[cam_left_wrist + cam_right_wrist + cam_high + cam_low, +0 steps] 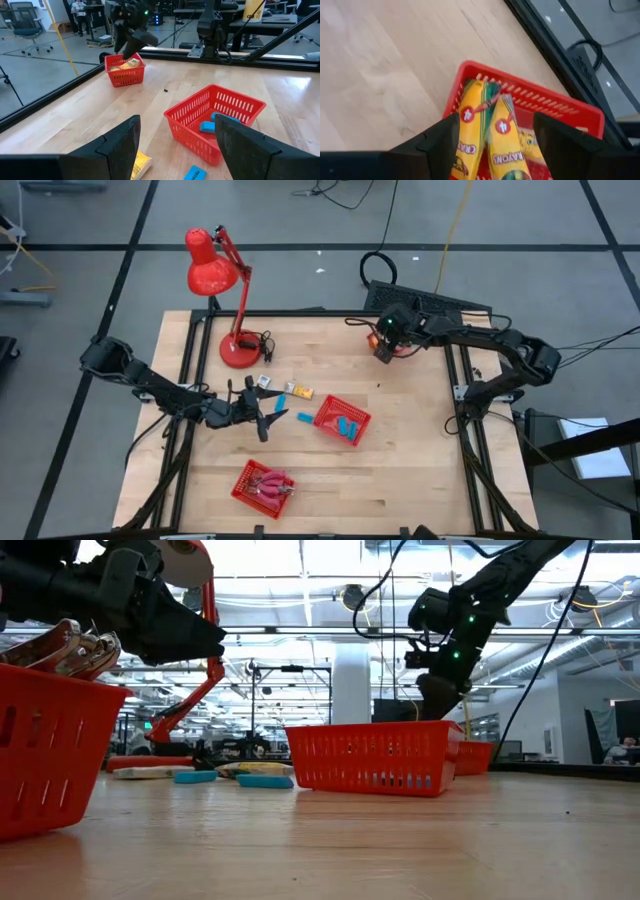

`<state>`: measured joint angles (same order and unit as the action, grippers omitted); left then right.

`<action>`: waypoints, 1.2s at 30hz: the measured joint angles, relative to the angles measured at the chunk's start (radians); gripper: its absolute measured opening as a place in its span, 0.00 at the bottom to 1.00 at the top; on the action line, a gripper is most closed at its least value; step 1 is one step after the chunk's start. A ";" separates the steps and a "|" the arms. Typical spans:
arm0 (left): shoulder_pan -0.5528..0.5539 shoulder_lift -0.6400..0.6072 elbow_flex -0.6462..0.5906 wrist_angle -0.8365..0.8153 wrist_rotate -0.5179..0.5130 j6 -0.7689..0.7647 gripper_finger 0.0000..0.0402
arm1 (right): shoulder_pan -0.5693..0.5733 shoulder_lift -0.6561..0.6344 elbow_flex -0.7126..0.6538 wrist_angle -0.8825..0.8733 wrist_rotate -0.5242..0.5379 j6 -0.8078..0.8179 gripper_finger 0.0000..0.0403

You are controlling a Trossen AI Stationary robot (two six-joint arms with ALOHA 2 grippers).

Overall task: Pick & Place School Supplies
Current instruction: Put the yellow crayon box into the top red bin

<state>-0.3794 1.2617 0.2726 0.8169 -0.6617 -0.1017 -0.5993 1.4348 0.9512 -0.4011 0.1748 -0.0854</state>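
1. High view: right gripper (383, 348) is seen over far red basket (392, 348); left gripper (268, 416) is spread, empty, nr blue blocks (303, 418).
2. Right wrist: fingers are parted; crayon packets (492, 135) lie in the basket, released.

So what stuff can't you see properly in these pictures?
- High view: the far basket is covered by the right tool, so its contents don't show there.
- Right wrist view: the crayon packets run off the picture's edge, so their count is unclear.
- Low view: the pink-handled tools poke over the near basket, whose wall hides the rest.
- Left wrist view: the loose yellow packet is partly behind the left tool.
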 joint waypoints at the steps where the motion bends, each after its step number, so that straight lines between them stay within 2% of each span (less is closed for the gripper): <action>1: 0.000 0.000 0.000 0.000 0.000 0.003 0.65 | 0.006 -0.008 0.000 0.008 -0.025 -0.004 0.61; 6: 0.000 0.000 0.000 0.000 0.001 0.016 0.65 | 0.101 -0.030 0.000 0.144 -0.250 0.050 0.56; 9: 0.000 0.000 0.000 0.000 0.015 0.021 0.65 | 0.195 -0.018 0.000 0.239 -0.311 0.082 0.55; 12: 0.014 0.000 0.014 -0.039 0.046 0.022 0.65 | 0.292 0.003 0.001 0.303 -0.305 0.093 0.55; 13: 0.031 0.000 0.038 -0.102 0.062 0.009 0.64 | 0.321 0.006 0.000 0.318 -0.299 0.097 0.55; 17: 0.138 0.013 0.219 -0.544 0.207 -0.052 0.60 | 0.384 0.007 0.005 0.320 -0.206 0.089 0.56; 21: 0.212 0.030 0.359 -0.746 0.310 0.014 0.54 | 0.402 -0.018 0.005 0.277 -0.196 0.086 0.56; 25: 0.296 0.029 0.436 -0.887 0.452 0.048 0.50 | 0.424 -0.042 0.003 0.213 -0.196 0.068 0.57; 29: 0.374 0.056 0.447 -0.948 0.567 0.062 0.50 | 0.450 -0.076 0.004 0.192 -0.172 0.028 0.57; 33: 0.432 0.128 0.447 -0.977 0.643 0.069 0.54 | 0.458 -0.099 0.005 0.187 -0.172 0.012 0.57; 36: 0.451 0.199 0.461 -1.000 0.658 0.093 0.58 | 0.458 -0.108 0.006 0.191 -0.171 0.009 0.57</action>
<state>0.0717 1.4609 0.7339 -0.1831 -0.0034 -0.0090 -0.1417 1.3263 0.9569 -0.2103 0.0040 -0.0768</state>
